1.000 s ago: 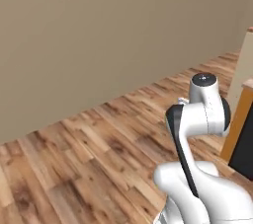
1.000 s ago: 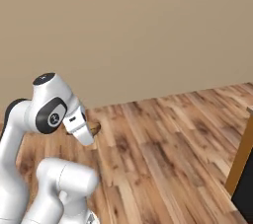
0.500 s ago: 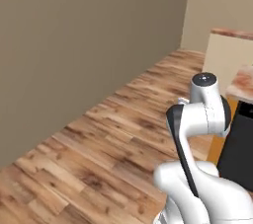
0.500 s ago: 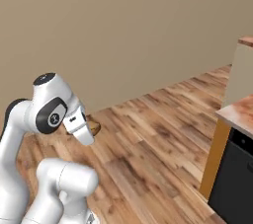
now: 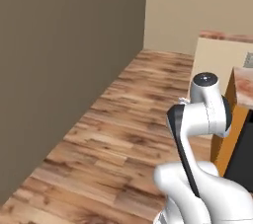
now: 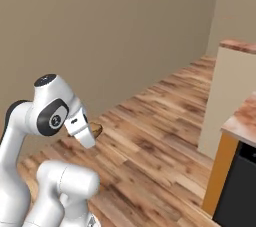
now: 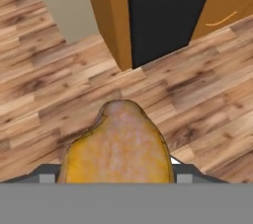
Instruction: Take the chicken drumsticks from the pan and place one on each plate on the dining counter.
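A golden-brown chicken drumstick [image 7: 118, 149] fills the bottom middle of the hand view, sitting between my fingers and hiding their tips. In the right base view the same chicken drumstick [image 6: 95, 130] pokes out of my gripper [image 6: 89, 133], which is shut on it and held close to the arm's body, well above the wooden floor. The arm [image 5: 202, 119] is folded up over the base. The pan and the plates are out of view. I cannot tell whether either marble top in sight belongs to the dining counter.
A plain brown wall [image 5: 64, 70] runs along the left. A marble-topped beige block [image 6: 235, 86] stands ahead on the right. Nearer is a marble worktop [image 6: 245, 118] over an orange panel and a black appliance front [image 7: 158, 16]. Wooden floor [image 5: 128, 134] lies open between them.
The whole picture has swung: the base is turning, so the wall slides to the left and the counters come in on the right. The arm keeps its pose, drumstick still gripped.
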